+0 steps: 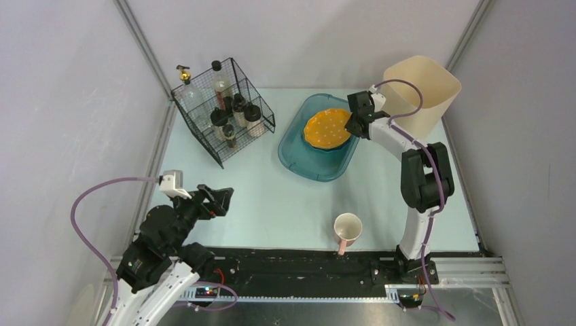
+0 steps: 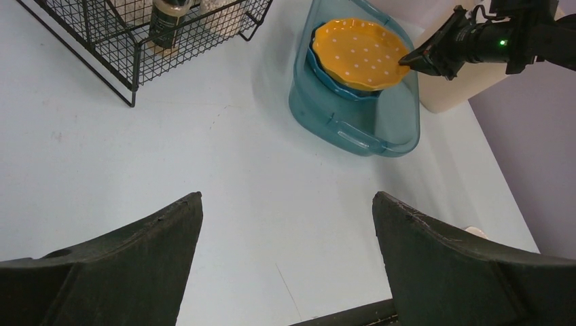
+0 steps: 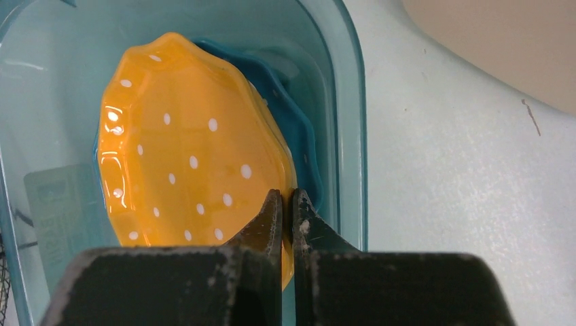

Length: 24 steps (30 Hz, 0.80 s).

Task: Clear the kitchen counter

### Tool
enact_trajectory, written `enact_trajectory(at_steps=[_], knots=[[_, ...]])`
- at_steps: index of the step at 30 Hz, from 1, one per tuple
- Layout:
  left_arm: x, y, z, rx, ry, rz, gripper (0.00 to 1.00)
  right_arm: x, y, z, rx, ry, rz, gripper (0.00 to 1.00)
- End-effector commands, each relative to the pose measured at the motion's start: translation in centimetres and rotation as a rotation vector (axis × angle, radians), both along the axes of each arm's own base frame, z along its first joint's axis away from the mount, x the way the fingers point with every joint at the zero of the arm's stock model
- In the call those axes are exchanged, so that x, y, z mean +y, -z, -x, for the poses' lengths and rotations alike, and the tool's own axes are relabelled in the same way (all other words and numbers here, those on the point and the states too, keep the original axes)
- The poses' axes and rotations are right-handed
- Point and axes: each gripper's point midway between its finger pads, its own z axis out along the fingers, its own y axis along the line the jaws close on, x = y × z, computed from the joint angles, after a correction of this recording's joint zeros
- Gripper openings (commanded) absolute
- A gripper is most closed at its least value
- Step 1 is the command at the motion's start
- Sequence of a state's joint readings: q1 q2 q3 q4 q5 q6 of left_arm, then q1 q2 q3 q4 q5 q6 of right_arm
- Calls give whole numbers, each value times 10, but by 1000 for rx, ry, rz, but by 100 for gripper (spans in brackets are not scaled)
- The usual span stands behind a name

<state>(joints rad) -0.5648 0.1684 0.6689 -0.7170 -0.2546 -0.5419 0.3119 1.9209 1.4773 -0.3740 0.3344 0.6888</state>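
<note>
Right gripper [image 1: 353, 121], seen from above, reaches over the teal tub [image 1: 299, 163] and pinches the rim of the orange dotted dish [image 1: 325, 129], probably to set it inside. The tabletop [image 1: 272, 197] spreads beneath, pale mint, matt and smooth, with a mug [image 1: 348, 227] near its front edge.

From the left wrist, the left gripper [image 2: 286, 200] hovers wide open over bare tabletop, holding nothing.

From the right wrist, closed fingertips [image 3: 272, 210] clamp the dish's edge, and the dish is nested on a blue dish [image 3: 302, 136].

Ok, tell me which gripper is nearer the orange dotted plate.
Right. The right gripper is shut on the rim of the orange plate, which lies in the teal tub. The left gripper hangs open over the near left of the counter, far from the plate.
</note>
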Motion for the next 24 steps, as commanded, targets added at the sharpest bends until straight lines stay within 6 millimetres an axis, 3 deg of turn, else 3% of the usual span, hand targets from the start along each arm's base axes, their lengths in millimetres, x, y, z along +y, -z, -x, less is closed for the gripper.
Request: enact_trajectory(at_steps=[1,11,21,24], knots=[[-2,-5,-3,-15,5,1,98,3,-39,-37,-187,86,-109,0],[-1,-5,-4,-11,-1,0,98,0,11,-32,-92,127,-135,0],[-1,-5,-4,-11,0,0,98,7,30,-27,10,58,-106,44],[-1,-5,-4,-14,1,4,98,9,34,-23,88,20,-66,50]])
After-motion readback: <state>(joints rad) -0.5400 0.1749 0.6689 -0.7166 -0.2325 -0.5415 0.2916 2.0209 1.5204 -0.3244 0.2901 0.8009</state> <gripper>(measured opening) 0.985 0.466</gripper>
